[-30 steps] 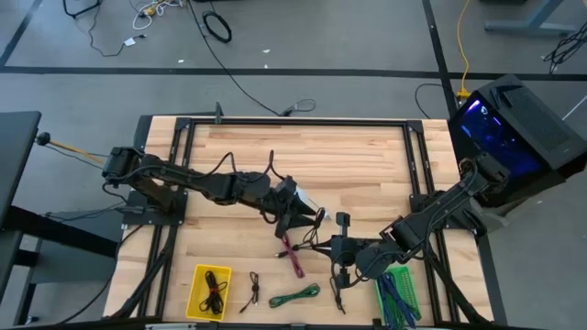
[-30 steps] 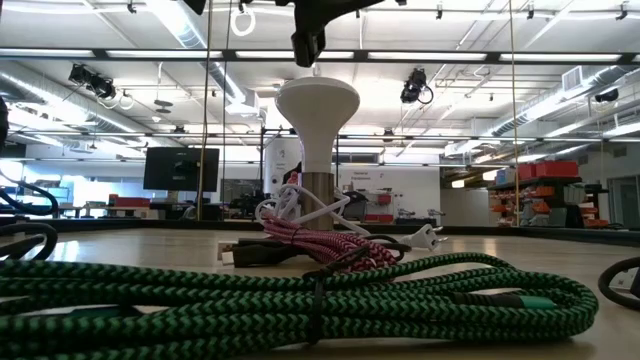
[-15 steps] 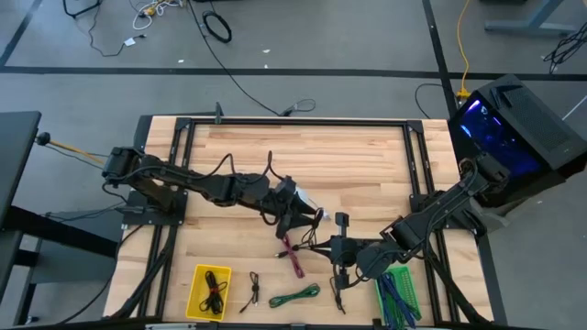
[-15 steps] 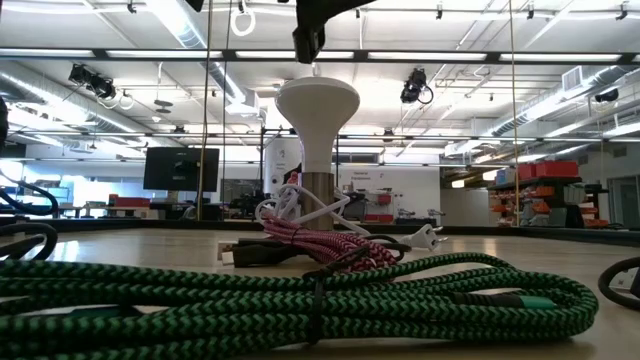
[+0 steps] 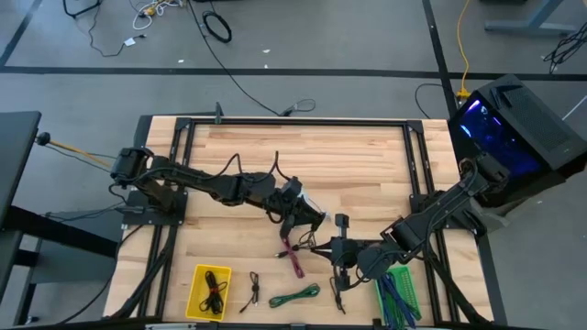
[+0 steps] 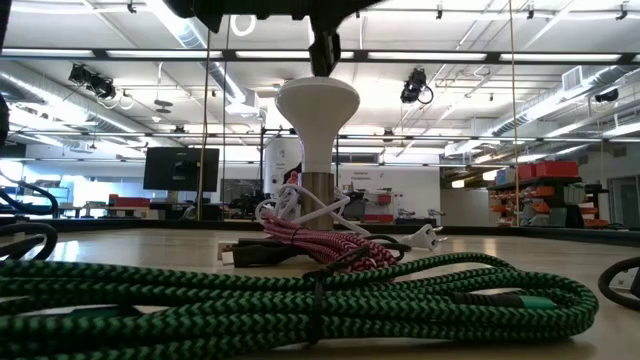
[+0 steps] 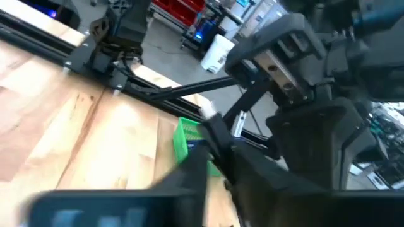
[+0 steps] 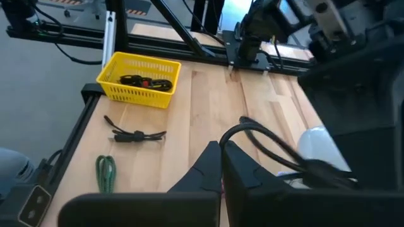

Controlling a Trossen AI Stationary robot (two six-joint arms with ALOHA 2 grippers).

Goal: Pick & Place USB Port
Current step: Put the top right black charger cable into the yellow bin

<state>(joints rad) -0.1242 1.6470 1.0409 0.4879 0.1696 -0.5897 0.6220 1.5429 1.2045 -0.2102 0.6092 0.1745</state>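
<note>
A: Nearest the low camera, the green cable (image 6: 300,295) is lying coiled on the table (image 5: 358,165); the pink cable (image 6: 325,243) is sitting behind it, mid-table.

B: Left pincer (image 5: 308,217) is hovering over it, nearly shut. Right pincer (image 8: 220,165) is pinched shut on a thin black cable. Floppy, light stuff, so I'd be grabbing the stiff plug.

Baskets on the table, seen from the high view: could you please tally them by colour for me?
yellow basket: 1
green basket: 1
Total: 2
</note>
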